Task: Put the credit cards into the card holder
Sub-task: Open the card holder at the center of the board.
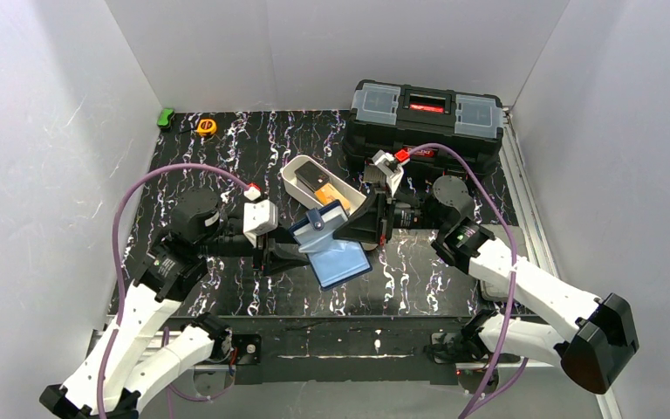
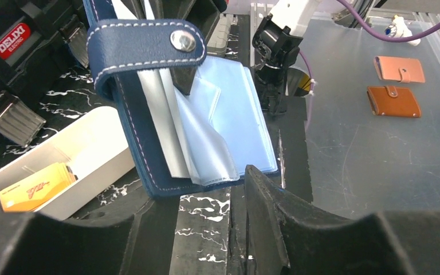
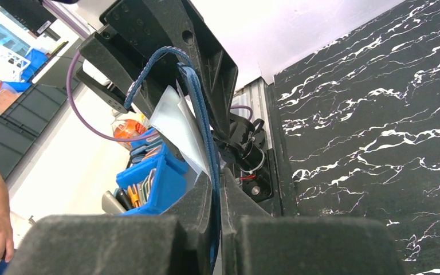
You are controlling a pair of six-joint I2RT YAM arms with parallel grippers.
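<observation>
Left gripper (image 1: 297,255), seen from the overhead camera, reaches across the black marble-patterned table (image 1: 227,157) with its tips just beside the small navy-blue folding card holder (image 1: 336,257), which is held open above the table, pale blue inside facing up. The right gripper (image 1: 346,229) meets the card holder from the opposite side. Just behind them sits a long white oblong tray (image 1: 292,175) holding a thin orange-yellow card (image 1: 336,194) and a dark card (image 1: 312,179). A big black plastic toolbox (image 1: 427,113) stands at the far edge. From the left wrist camera, the left gripper (image 2: 206,192) has its jaws apart with bare table showing between them, and the lower edge of the card holder (image 2: 143,132) hangs just beyond the gap, tilted up off the table. Its snap tab is folded over the top and clear plastic sleeves (image 2: 223,114) fan out from it. The tray (image 2: 91,137) lies to the left with the orange-yellow card (image 2: 34,186) inside it. From the right wrist camera, the right gripper (image 3: 217,189) is clamped tight on the blue stitched edge of the card holder (image 3: 203,114), which rises upright from the jaws.
</observation>
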